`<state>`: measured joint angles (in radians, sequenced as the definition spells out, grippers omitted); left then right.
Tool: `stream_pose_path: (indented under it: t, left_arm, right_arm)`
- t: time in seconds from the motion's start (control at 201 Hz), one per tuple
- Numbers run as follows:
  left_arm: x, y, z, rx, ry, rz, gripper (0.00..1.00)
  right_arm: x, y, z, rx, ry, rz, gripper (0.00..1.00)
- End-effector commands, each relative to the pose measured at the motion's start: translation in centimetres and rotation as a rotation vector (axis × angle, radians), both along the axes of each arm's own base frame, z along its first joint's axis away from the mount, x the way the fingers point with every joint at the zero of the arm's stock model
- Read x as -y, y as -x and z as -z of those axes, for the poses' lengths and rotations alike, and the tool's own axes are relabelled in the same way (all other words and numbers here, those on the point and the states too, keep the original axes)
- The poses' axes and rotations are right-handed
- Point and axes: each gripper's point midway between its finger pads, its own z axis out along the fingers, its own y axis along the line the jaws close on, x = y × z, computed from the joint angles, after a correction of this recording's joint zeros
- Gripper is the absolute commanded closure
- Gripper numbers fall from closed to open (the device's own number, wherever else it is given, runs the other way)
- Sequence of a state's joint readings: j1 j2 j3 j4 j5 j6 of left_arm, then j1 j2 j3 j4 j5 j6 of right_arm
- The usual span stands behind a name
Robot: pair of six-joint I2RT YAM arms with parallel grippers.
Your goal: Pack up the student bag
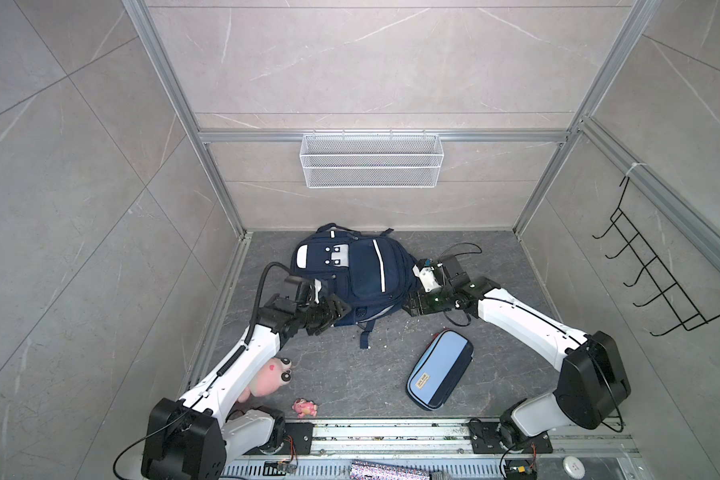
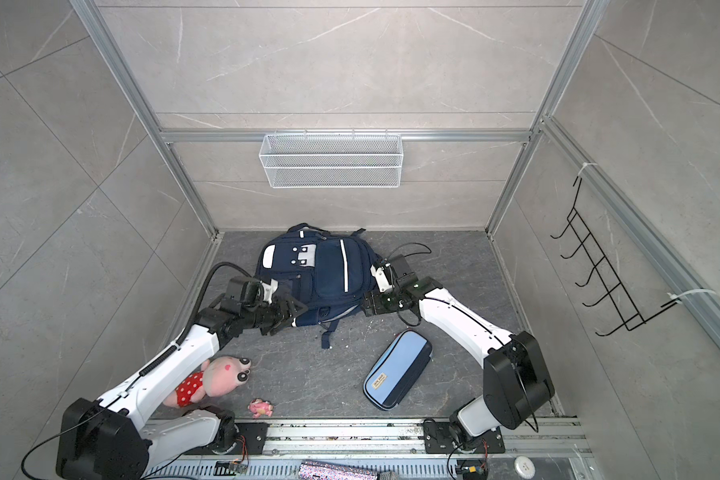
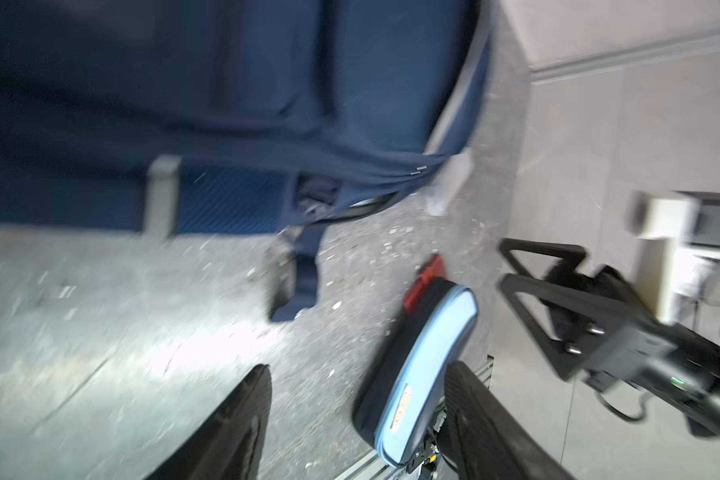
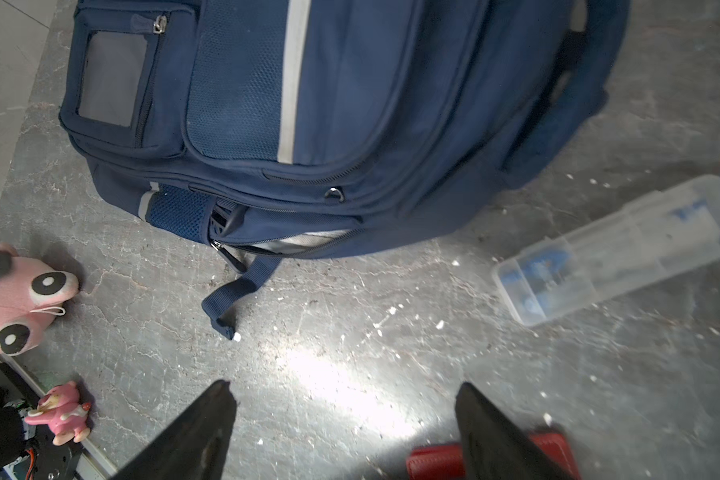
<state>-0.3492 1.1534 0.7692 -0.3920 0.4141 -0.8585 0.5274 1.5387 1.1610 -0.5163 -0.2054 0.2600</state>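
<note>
1. In both top views the bag (image 1: 350, 274) lies flat at the centre of the frame on a dark grey marbled floor (image 1: 350, 374), its top toward the pale tiled back wall (image 1: 371, 62). A white wire basket (image 1: 371, 160) hangs from a metal rail (image 1: 267, 136) on that wall. A black hook rack (image 1: 657, 274) hangs at the right edge. The left gripper (image 1: 333, 316) is at the bag's lower left corner and the right gripper (image 1: 408, 305) near its lower right edge. A pencil case (image 1: 439, 370) lies lower right of centre. A pink plush toy (image 1: 273, 374) and a small pink figure (image 1: 305, 408) lie lower left.
2. The left wrist view is blurred. The fingers (image 3: 242, 415) stand wide apart with nothing between them, over white-flecked floor beside the bag.
3. In the right wrist view the fingers (image 4: 208, 424) are also spread wide and empty, over glare-lit floor. A clear plastic box (image 4: 616, 249) lies just beside the bag.
</note>
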Motion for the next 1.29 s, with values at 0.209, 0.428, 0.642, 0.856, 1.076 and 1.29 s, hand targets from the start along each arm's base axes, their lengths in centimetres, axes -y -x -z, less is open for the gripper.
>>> stream_pose_path:
  t: [0.209,0.428,0.642,0.856,1.076,1.29]
  left_arm:
    - [-1.7,-2.6,5.5,-0.087,0.047,-0.314,0.26]
    - [-2.4,-4.4,7.1,-0.089,0.019,-0.358,0.34]
    - [-3.0,-5.8,8.3,-0.097,-0.003,-0.392,0.38]
    - [-3.2,-7.0,9.5,-0.112,-0.008,-0.416,0.40]
    - [-3.1,-7.1,10.3,-0.122,-0.018,-0.411,0.51]
    - [-3.2,-6.9,10.7,-0.131,-0.020,-0.409,0.81]
  right_arm:
    - [-3.2,-1.0,-1.8,0.049,-0.015,-0.064,0.10]
    - [-4.0,-0.1,-1.4,0.042,-0.012,-0.078,0.09]
    - [-3.8,0.5,-1.4,0.039,0.002,-0.083,0.09]
    - [-3.7,0.4,-1.9,0.044,0.009,-0.090,0.09]
    - [-3.8,0.6,-1.5,0.031,0.013,-0.092,0.09]
    - [-3.8,0.7,-1.0,0.025,0.028,-0.094,0.09]
